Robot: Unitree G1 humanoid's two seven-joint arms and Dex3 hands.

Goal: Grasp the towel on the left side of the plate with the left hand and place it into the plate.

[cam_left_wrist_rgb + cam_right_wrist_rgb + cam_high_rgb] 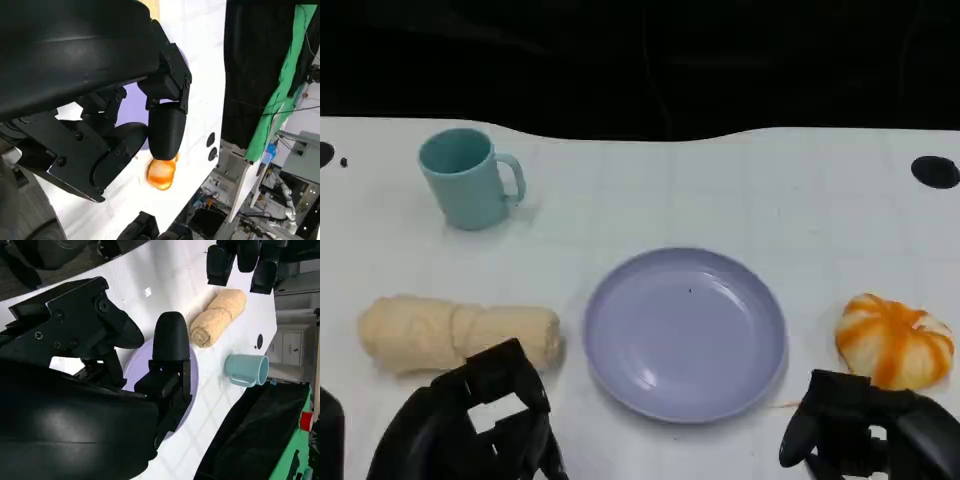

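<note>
A teal mug (468,177) stands upright on the white bench (740,190) at about ten o'clock, its handle pointing toward three o'clock. An orange-and-white striped bun-shaped thing (894,340) lies near the bench's edge at about four o'clock.

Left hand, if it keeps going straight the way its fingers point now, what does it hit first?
Probably the rolled towel: the left hand sits just short of it, closed, fingers aimed over it. Height above it is unclear.

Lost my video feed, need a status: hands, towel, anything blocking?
Left hand closed, just short of towel. Right hand open, idle. Towel rolled, left of plate; plate bare. Path unblocked.
</note>
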